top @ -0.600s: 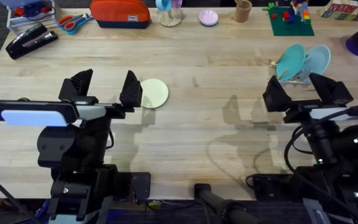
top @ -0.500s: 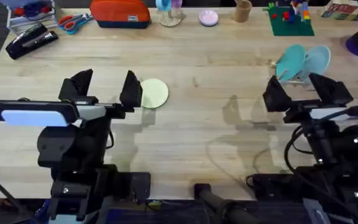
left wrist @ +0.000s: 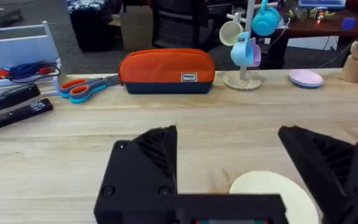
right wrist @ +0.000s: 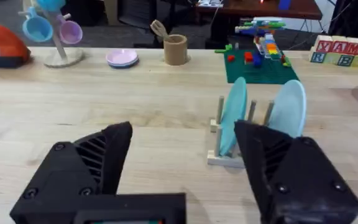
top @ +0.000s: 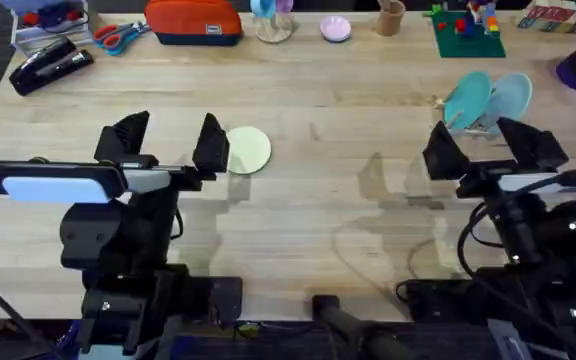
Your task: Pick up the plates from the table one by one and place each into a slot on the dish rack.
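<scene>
Overhead: pale plank table (top: pixel 348 200), far edge cluttered.

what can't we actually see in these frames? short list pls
- Cream plate: left wrist view, near part hidden behind the left end effector.
- Dish rack: right wrist view, right side hidden by the right end effector's finger.
- Light blue plate: overhead, partly covered by the teal plate.

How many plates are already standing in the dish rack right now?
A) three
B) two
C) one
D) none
B: the teal plate and the light blue plate stand upright between the pegs of the dish rack, while the cream-yellow plate lies flat on the table beside the open left gripper.
</scene>
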Action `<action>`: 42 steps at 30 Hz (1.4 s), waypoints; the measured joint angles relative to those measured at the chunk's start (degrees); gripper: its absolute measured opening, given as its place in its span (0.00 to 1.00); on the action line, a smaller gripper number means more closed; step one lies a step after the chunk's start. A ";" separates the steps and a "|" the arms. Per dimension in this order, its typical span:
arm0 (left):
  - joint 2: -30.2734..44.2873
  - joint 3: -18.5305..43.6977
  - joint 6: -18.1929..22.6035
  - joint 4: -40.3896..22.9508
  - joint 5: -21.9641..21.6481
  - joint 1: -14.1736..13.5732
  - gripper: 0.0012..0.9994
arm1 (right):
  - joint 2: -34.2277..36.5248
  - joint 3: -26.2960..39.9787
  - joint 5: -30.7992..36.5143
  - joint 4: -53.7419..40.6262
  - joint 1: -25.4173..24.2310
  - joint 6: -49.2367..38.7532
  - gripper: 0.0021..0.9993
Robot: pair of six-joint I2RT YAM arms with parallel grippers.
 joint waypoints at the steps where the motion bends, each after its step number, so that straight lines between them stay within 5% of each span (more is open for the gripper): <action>1: 0.00 0.00 0.02 -0.04 0.00 0.00 0.99 | 0.00 0.00 0.00 0.00 0.00 0.00 0.99; 12: 0.00 0.38 0.22 2.95 0.00 0.00 0.99 | 0.00 0.62 -0.26 -0.06 0.00 0.02 0.99; 17: 0.00 5.44 0.19 1.17 -0.02 0.00 0.99 | 0.09 7.08 -0.51 -4.28 0.00 0.15 0.99; 29: 7.67 33.40 0.20 -22.41 -0.04 0.00 0.99 | 5.95 31.74 -0.92 -24.55 0.00 0.17 0.99; 42: 33.14 64.69 0.17 -48.07 -0.04 0.00 0.99 | 35.15 61.45 -1.31 -48.25 0.00 -0.31 0.99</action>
